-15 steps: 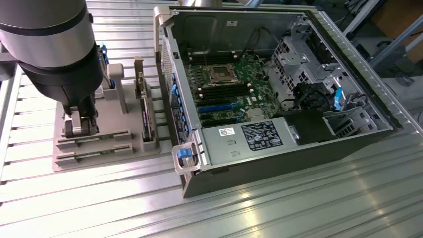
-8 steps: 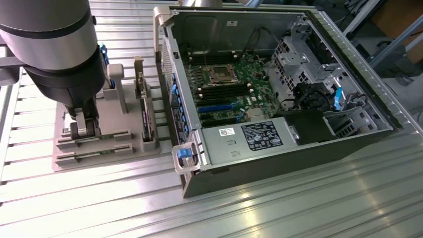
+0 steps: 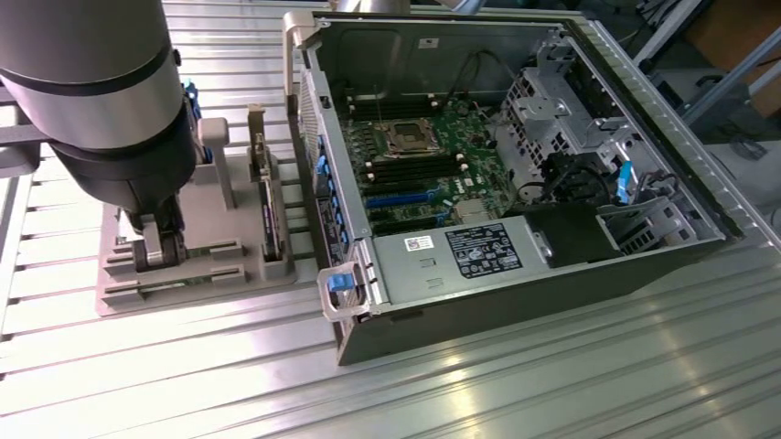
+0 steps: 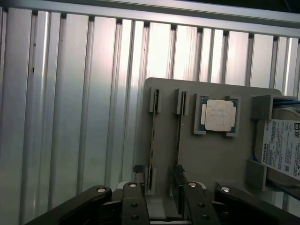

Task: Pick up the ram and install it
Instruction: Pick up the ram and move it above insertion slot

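Nearest the wrist camera, the gripper [image 4: 163,188] stood with its jaws partly open and nothing held between them, poised over one end of the gray fixture tray [image 4: 206,159]. Two pieces of ram were counted on that tray: one ram stick [image 4: 153,140] and a second ram stick [image 4: 179,133], lying parallel and close together along the tray's outer edge. Each stood on its long edge in a pair of slotted gray holders, one holder at either end. Seen edge-on, each stick appeared as a long, very thin dark strip; chips and label could not be made out. Their near ends lay just beside the parted fingers [image 4: 133,201], and contact could not be confirmed. Beyond the sticks, one square silver CPU [image 4: 220,115] lay flat in a recessed pocket near the tray's far edge. Beside it, one hard drive [image 4: 281,150] with a white label sat at the adjoining corner. In the exterior view, one expansion card [image 3: 265,206] stood upright along the tray's edge nearest the computer. The tray rested on the ribbed metal table [image 3: 513,384]. Farthest off, one open computer case [image 3: 403,41] lay on that table at the exterior view's right, its motherboard [image 3: 415,155] exposed.
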Action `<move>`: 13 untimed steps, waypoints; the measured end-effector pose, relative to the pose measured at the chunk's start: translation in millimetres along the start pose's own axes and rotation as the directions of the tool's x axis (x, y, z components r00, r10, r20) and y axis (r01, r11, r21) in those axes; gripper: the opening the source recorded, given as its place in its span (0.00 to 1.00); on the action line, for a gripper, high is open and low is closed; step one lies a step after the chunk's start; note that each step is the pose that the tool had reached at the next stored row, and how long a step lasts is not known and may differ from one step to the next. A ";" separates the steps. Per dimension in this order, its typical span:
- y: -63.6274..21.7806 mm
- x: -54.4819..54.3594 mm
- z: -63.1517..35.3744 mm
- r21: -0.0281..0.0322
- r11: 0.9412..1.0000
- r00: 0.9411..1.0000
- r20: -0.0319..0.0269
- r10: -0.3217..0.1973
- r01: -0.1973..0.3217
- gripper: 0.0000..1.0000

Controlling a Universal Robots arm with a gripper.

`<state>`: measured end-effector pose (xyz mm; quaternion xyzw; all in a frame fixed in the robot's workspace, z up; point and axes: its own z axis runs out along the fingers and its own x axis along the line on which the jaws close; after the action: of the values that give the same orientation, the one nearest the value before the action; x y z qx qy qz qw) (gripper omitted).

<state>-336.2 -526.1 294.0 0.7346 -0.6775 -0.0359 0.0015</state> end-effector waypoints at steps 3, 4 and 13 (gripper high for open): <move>0.1 2.4 1.8 0.000 1.000 1.000 -0.001 0.000 0.000 0.36; 0.1 3.0 2.4 0.000 1.000 1.000 -0.001 0.000 0.000 0.36; 0.2 8.5 8.7 0.000 1.000 1.000 -0.002 0.000 0.000 0.36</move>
<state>-336.2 -534.2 284.9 0.7346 -0.6776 -0.0354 0.0021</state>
